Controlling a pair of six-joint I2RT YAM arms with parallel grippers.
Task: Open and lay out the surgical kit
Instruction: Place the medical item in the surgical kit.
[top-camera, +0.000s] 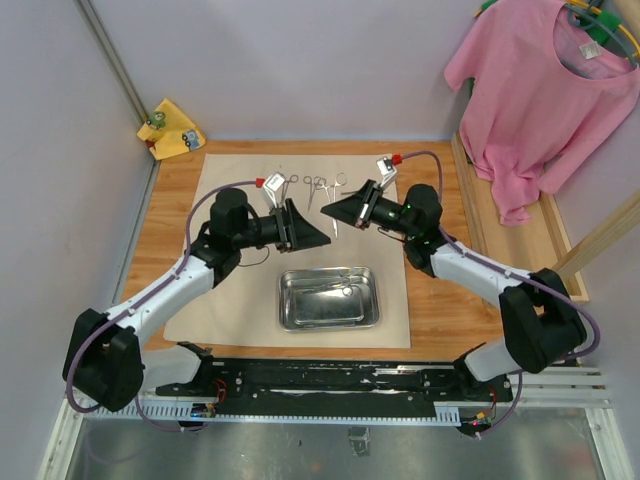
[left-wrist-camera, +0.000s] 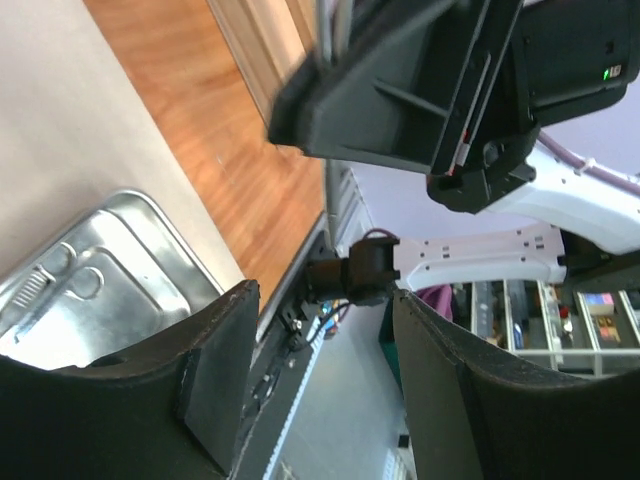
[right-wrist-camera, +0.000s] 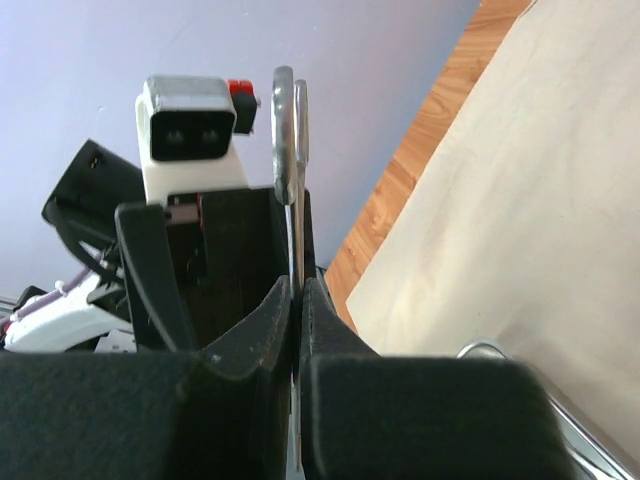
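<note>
Nearest in, the rail (top-camera: 330, 385) carries both arm bases, and both arms reach out over the table (top-camera: 440, 300). At far left a yellow cloth (top-camera: 170, 128) sits in the corner, no part of the kit. The left gripper (top-camera: 318, 238) hangs above the middle of the cloth (top-camera: 230, 300), its jaws apart and nothing between them; its wrist view shows bare pads (left-wrist-camera: 225, 350) on either side of a gap. The cloth itself lies spread flat, so the unwrapping looks done. Along its far edge a few forceps (top-camera: 305, 184) lie in a row, rings away from the arms, well apart from the tray (top-camera: 290, 305). The tray sits on the near half of the cloth and has at least one ringed instrument (top-camera: 340, 286) in it, so the emptying is not finished. Just right of the left gripper, tip to tip with it, the right gripper (top-camera: 330, 212) is pinched tight on a ringed instrument, held in the air between tray and row. I judge the task past halfway: this ringed instrument needs setting beside the row, then what remains in the tray. At far right hangs a pink shirt (top-camera: 540, 90).
</note>
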